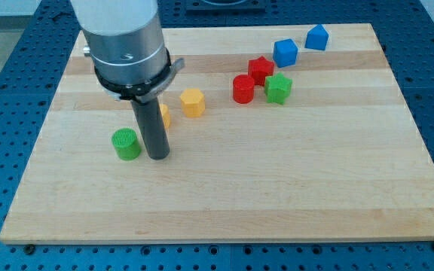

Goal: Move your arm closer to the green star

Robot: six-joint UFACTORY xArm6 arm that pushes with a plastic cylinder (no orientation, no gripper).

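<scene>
my tip (pixel 158 156) well left of green star (pixel 278 88), pointing straight down

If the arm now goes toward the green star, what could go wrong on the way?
1. My tip sits beside the green cylinder, far from the green star; confusing the two greens is possible.
2. A straight path passes near the yellow hexagon block and the partly hidden yellow block, which could get pushed.
3. The red cylinder and red star crowd the target.

Two green blocks (pixel 126 144) (pixel 278 88) are showing, two red (pixel 243 89) (pixel 261 69), two blue (pixel 285 52) (pixel 316 37), yellow (pixel 192 102) (another yellow (pixel 164 115) half hidden), on pale striped wood (pixel 277 181).
</scene>
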